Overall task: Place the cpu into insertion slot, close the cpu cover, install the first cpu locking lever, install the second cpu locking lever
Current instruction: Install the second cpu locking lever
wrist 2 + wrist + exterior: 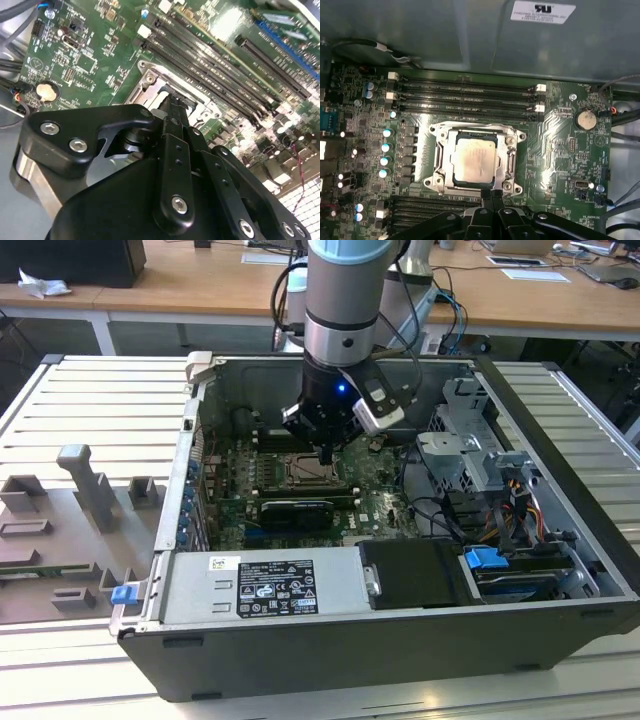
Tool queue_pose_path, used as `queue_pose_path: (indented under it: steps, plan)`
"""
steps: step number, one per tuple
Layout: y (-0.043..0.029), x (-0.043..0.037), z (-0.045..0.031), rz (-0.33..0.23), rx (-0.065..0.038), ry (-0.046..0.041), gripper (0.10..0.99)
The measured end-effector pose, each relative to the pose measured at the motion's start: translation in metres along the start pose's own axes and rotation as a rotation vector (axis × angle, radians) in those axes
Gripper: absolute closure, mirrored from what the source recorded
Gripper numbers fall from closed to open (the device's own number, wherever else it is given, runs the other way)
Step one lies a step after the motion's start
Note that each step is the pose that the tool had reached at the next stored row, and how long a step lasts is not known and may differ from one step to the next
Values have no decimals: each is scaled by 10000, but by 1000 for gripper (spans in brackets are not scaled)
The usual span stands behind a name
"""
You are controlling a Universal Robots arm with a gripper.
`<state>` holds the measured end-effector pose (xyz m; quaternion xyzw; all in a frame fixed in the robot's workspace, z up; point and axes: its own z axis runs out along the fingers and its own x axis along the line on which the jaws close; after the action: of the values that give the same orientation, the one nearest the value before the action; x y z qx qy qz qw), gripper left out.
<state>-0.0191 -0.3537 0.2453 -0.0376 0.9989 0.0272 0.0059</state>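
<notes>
1. Centrally in the first wrist view, the cpu lies flat in the insertion slot, with the cpu cover closed around it as a silver frame.
2. Directly below it in that frame, the gripper has its black fingers pressed together, holding nothing, with the tips at the socket's near edge.
3. Seen in the exterior view, the gripper reaches down into the open computer case, just above the socket at the frame's centre.
4. Memory slots run across the motherboard above the socket.
</notes>
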Motion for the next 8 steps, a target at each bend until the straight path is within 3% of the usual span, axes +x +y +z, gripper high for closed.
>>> queue_pose_path:
  steps: [8]
  plan:
    - [-89,47,5,-1,-4,0,980]
